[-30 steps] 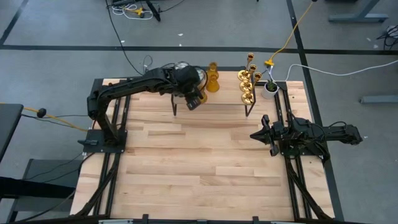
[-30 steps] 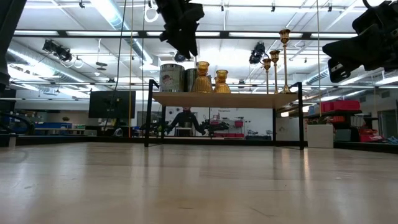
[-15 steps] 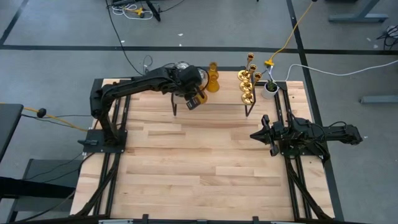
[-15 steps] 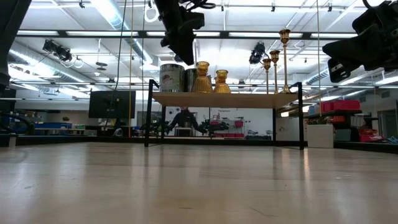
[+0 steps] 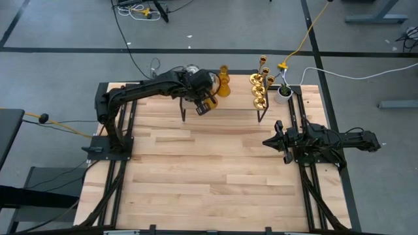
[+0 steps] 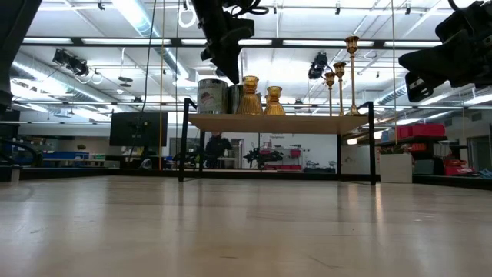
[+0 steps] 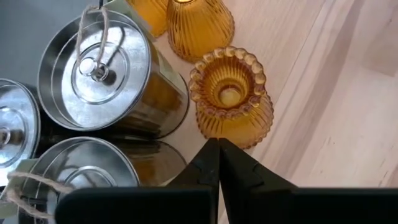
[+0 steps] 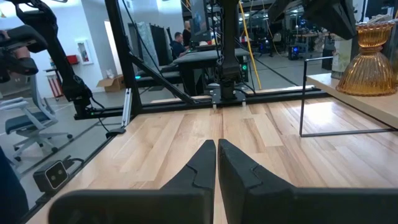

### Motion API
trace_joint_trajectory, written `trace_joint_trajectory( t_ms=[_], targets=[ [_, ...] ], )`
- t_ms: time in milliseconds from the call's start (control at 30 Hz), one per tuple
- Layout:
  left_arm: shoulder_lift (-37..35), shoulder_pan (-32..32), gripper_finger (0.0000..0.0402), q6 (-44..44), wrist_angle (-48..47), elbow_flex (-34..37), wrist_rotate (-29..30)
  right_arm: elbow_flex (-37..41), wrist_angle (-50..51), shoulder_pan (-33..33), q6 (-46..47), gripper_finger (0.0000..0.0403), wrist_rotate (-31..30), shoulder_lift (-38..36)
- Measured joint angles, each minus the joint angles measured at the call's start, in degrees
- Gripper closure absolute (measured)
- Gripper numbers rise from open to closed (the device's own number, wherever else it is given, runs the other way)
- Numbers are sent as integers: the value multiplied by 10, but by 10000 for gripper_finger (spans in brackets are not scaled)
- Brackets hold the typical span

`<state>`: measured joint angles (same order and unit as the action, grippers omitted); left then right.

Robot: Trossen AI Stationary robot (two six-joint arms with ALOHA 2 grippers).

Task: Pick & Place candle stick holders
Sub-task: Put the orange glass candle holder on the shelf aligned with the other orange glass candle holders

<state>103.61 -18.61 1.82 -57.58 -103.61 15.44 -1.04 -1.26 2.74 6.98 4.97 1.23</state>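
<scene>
1. Location — the candle stick holders stand on a small raised shelf at the upper centre of the high view: silvery cylinders at its left end, amber holders beside them, brass ones at the right end near a potted plant.
2. Handling, judged: the amber holder looks like ribbed glass — rigid, fragile, slippery, modest in weight. Best taken around the narrow neck under the scalloped rim, where the ribs give purchase; the neighbouring cylinder stands very close, leaving little room on that side.
3. Left end effector: fingers pressed together, nothing between them, tips just short of the amber holder, above the shelf.
4. Right end effector: closed and empty, waiting over the surface at right of the high view.
5. Change: a second earlier the left fingers stood partly apart; they have since shut without taking anything. The arm has edged slightly toward the holders. No holder has moved.
</scene>
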Motion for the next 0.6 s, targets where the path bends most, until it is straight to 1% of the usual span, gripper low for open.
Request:
trace_joint_trajectory(
  t_ms=[400, 533, 600],
  targets=[
    [19, -12, 398, -2, 3, 0, 3, 0, 0, 0, 0, 382, 0, 0],
    [26, -14, 398, -4, 21, 0, 6, 0, 0, 0, 0, 382, 0, 0],
    [31, -14, 399, -10, 44, -1, 7, 0, 0, 0, 0, 382, 0, 0]
  ],
)
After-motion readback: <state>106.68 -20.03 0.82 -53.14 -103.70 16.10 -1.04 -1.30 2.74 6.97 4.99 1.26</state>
